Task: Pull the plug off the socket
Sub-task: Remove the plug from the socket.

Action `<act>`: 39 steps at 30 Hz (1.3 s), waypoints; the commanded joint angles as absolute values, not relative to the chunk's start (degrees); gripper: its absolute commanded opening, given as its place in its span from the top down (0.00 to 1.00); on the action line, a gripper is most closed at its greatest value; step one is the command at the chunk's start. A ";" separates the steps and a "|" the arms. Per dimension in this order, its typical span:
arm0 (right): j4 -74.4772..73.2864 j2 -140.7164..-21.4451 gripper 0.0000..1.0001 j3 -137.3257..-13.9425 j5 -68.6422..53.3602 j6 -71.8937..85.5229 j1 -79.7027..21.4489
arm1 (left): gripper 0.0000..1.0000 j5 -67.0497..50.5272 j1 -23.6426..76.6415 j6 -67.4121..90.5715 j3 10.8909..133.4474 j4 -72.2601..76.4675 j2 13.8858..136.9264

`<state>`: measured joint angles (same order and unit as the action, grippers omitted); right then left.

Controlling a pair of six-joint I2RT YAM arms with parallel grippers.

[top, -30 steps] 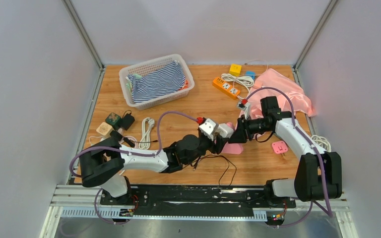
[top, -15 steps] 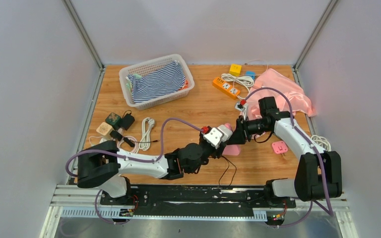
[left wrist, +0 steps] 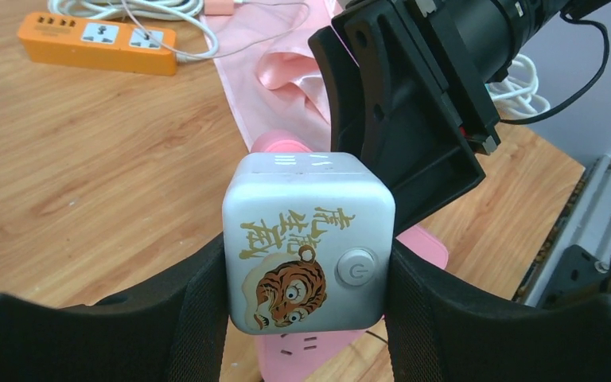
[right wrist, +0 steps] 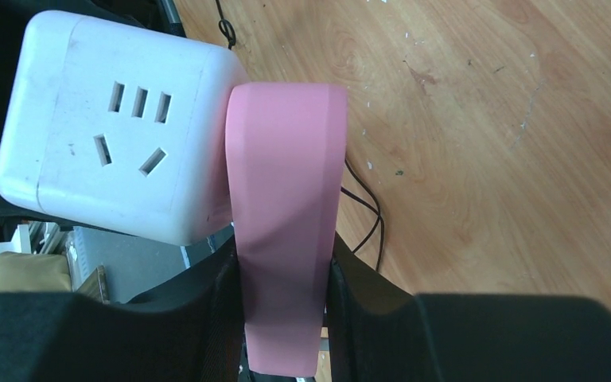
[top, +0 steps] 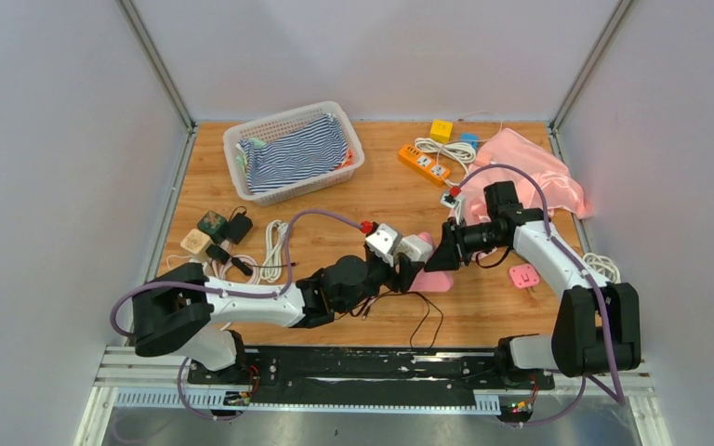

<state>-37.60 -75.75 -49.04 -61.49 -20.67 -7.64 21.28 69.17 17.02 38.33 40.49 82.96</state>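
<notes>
Well inside table (top: pixel 372 200) edges, cube plug (left wrist: pixel 306 243) against pink socket (right wrist: pixel 285 231)

Cube plug (left wrist: pixel 309 243): white, printed with an orange-and-black tiger and gold characters; socket strip (right wrist: pixel 285 239): plain pink. Basket (top: pixel 279 118): white; its cloth (top: pixel 293 153): navy-and-white stripes. Second power strip (top: pixel 424 163): orange; crumpled fabric (top: pixel 539 172): pink; table (top: pixel 381 200): light wood grain.
</notes>
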 commanded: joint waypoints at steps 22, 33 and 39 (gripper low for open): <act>-37.88 -76.51 1.00 -49.13 -57.41 -25.26 -7.60 | 1.00 21.52 69.33 19.56 42.06 43.94 75.94; -37.96 -76.82 1.00 -49.13 -57.28 -25.25 -7.65 | 1.00 48.64 82.61 -11.21 51.84 41.64 86.95; -37.97 -76.82 1.00 -49.13 -57.14 -25.36 -7.65 | 1.00 40.26 80.30 0.08 51.66 36.57 83.52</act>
